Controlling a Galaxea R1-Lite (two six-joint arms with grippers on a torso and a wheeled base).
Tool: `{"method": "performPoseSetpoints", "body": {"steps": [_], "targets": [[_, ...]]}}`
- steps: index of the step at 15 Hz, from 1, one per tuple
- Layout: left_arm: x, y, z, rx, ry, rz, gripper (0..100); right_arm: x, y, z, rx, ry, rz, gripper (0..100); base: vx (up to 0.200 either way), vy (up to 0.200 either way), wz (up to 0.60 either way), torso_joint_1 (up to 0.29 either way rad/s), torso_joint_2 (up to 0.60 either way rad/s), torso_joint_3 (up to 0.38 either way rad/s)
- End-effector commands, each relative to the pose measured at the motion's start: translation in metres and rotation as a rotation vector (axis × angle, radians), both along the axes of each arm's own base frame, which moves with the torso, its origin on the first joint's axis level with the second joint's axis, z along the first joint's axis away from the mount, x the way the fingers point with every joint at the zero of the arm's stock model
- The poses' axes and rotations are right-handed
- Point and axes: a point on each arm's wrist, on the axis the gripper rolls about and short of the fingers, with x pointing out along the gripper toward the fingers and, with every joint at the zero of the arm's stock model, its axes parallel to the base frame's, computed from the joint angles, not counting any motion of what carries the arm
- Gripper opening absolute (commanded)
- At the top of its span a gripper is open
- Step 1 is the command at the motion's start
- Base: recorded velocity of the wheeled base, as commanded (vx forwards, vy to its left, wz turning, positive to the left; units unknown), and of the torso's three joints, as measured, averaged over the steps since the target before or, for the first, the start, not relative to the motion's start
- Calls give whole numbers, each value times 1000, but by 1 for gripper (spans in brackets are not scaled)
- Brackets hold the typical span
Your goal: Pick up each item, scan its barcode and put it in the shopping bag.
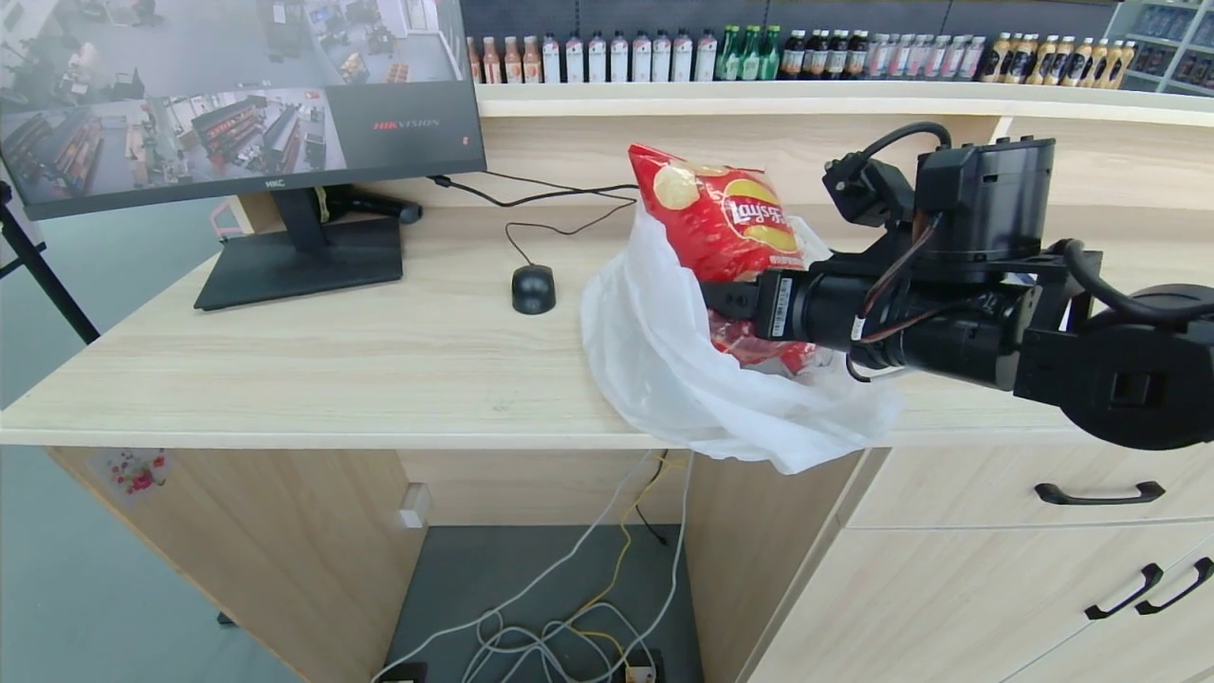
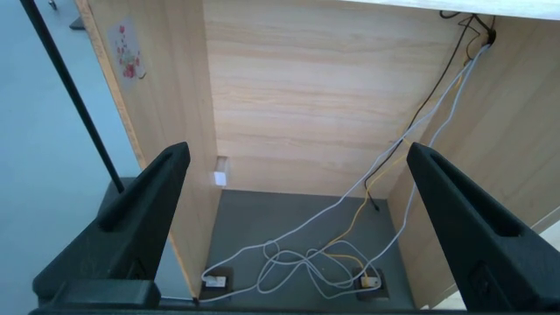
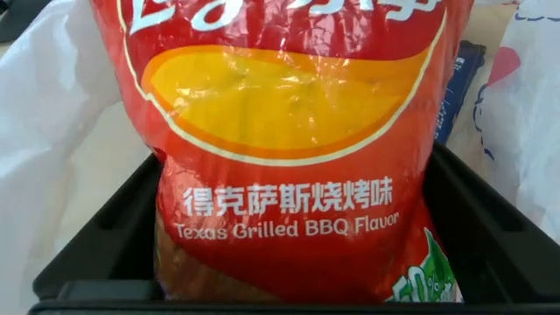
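Your right gripper is open around the lower half of the red chip bag, its fingers reaching in sideways through the mouth of the white shopping bag. The chip bag stands nearly upright. Its bottom sits inside the plastic below the gripper and its top pokes out well above it.

The main risk is a topple. The chip bag is tall, light and full of air, so with your gripper open it may topple over the limp rim and onto the surface instead of settling inside.

The second risk is the pull-out. The thin film lies right against the fingers and could catch on them. Part of the shopping bag already hangs over the surface's front edge below the gripper, so a snag could drag everything off.

Squeezing hard would crush the chips. From the wrist, something dark blue shows just beside the chip bag and could block it from sinking.

Your left gripper hangs spread and empty in front of the surface, away from the cables.
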Motion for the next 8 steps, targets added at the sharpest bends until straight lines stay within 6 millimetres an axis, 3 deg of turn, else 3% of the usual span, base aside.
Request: {"method": "performPoseSetpoints", "body": {"steps": [1, 8], "targets": [[0, 0, 0, 0, 0, 0, 100, 0, 0, 3, 11, -22, 1, 100, 0, 0, 0, 0, 0, 0], [0, 0, 0, 1, 0, 0, 100, -14, -6, 26, 42, -106, 9, 100, 0, 0, 0, 0, 0, 0]]}}
